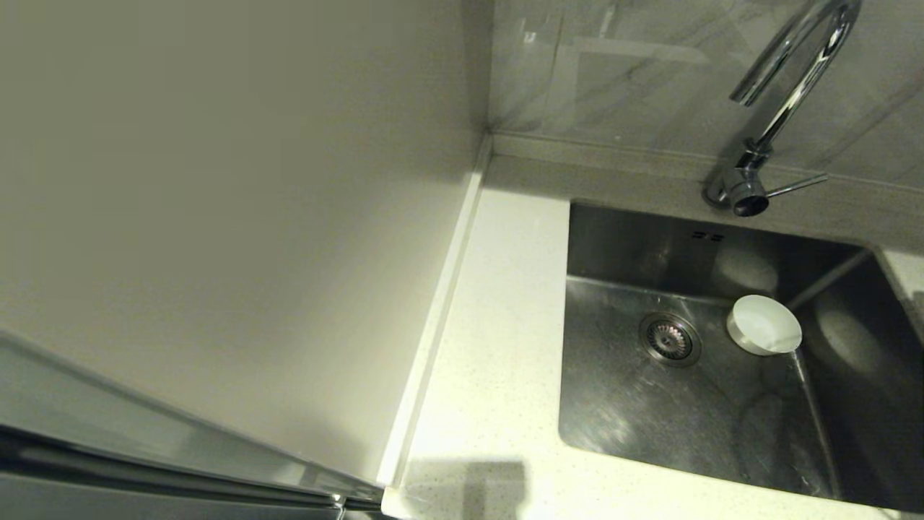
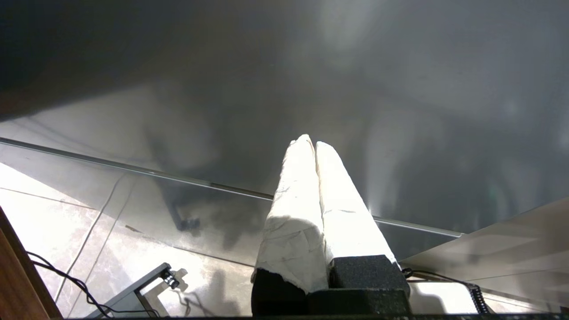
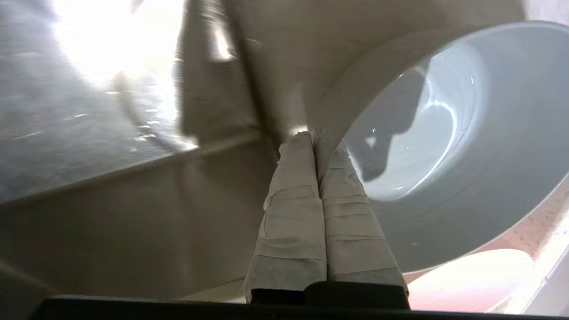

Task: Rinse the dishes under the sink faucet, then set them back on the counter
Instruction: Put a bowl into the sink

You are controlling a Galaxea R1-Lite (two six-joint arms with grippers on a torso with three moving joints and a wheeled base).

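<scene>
A white bowl (image 1: 764,325) lies in the steel sink (image 1: 650,433), right of the round drain strainer (image 1: 669,338). The chrome gooseneck faucet (image 1: 787,94) rises behind the basin, with no water running from it. Neither gripper appears in the head view. In the right wrist view my right gripper (image 3: 316,144) is shut on the rim of the white bowl (image 3: 444,146), one finger inside and one on its greyish outer wall. A pale pink patch (image 3: 471,275) shows beneath it. My left gripper (image 2: 310,143) is shut on nothing, parked low beside a cabinet front.
The white speckled counter (image 1: 498,347) runs left of the sink, bounded by a raised edge strip (image 1: 433,325) and a cream wall panel (image 1: 216,217). The tap's side lever (image 1: 798,185) points right. Brushed steel (image 3: 66,111) lies close to the right gripper.
</scene>
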